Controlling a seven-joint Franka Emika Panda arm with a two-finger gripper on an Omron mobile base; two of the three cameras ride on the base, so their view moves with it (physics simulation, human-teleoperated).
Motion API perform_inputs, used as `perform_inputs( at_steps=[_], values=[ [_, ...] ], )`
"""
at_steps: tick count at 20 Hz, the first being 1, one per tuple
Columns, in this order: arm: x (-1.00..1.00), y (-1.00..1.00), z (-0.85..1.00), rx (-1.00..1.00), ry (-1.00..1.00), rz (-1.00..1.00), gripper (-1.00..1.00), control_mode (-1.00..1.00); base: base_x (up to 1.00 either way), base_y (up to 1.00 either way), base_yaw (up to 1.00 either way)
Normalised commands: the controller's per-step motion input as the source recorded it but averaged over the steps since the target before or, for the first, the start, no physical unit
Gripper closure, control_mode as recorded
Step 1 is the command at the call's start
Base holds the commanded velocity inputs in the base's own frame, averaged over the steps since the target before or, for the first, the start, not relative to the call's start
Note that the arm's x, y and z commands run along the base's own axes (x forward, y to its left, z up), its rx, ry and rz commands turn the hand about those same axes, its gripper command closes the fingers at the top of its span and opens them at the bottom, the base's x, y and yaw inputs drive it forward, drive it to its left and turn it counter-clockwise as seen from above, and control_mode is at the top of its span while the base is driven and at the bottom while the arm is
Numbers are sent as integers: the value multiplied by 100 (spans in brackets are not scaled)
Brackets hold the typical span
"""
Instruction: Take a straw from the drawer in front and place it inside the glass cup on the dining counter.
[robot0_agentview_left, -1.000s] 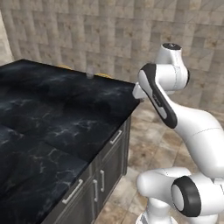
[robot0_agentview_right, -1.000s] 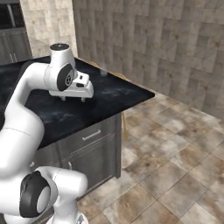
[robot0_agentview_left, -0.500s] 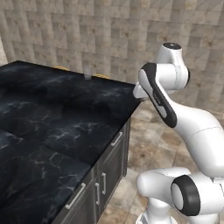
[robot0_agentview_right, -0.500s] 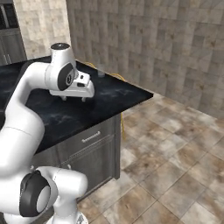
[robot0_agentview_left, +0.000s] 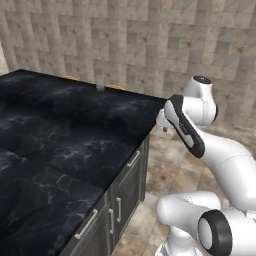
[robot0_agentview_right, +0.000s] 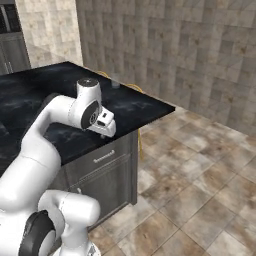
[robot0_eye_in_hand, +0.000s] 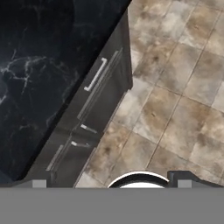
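The glass cup (robot0_agentview_left: 100, 82) (robot0_agentview_right: 115, 81) stands small and clear near the far edge of the dining counter (robot0_agentview_left: 75, 130) (robot0_agentview_right: 45, 95) (robot0_eye_in_hand: 39, 57), a black marble slab with white veins. My gripper (robot0_agentview_right: 103, 133) (robot0_agentview_left: 162, 123) hangs just past the counter's near corner, pointing down at the cabinet side and the floor. It is open, and its fingertips (robot0_eye_in_hand: 38, 183) stand wide apart with nothing between them. The straw is hidden. No drawer box is pulled out.
Grey cabinet fronts (robot0_eye_in_hand: 98, 94) (robot0_agentview_right: 102, 160) (robot0_agentview_left: 127, 182) with silver bar handles run under the counter's edge, all shut. Brown tiled floor (robot0_eye_in_hand: 175, 96) (robot0_agentview_right: 200, 190) spreads to the right of the counter. Yellow seat backs (robot0_agentview_right: 134, 88) peek up behind the counter's far edge.
The arm has dropped and drawn back, bringing the hand from above the counter's edge down to its corner. The cup and counter have stayed put.
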Motion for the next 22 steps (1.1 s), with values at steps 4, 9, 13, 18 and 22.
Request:
perform_inputs(
  at_steps=[4, 9, 13, 18, 22],
  values=[
    [0, -68, -69, 32, 0, 0, -100, -100, 0, 0, 0],
    [0, -7, -98, 24, -4, -14, -100, -100, 0, 0, 0],
    [21, 0, -100, 25, -2, -14, -100, -100, 0, 0, 0],
    [47, -1, -89, 37, 0, -4, -100, -100, 0, 0, 0],
    [75, 0, -73, 37, 0, 0, -100, -100, 0, 0, 0]
  ],
)
